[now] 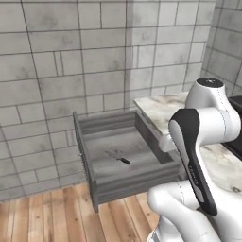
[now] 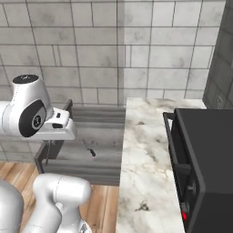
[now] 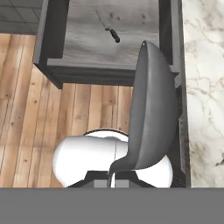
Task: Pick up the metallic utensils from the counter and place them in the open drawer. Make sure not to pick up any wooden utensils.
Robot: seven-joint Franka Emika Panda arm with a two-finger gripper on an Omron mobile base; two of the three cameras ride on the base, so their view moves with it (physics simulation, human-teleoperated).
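We are holding a grey metal spoon [image 3: 151, 113] with a broad, deep bowl and a thin stem, its stem pinched between the closed gripper [image 3: 111, 177] fingers, above the front of the wide shallow grey open drawer [image 1: 97, 186]. A thin-bladed metal knife with a short black handle [image 1: 120, 158] is lying flat on the drawer floor, beside the white marble counter [image 2: 145, 150].

Grey stone-tile wall [image 1: 71, 56] behind; wood plank floor [image 1: 47, 212] below; black appliance [image 2: 207, 159] at right.
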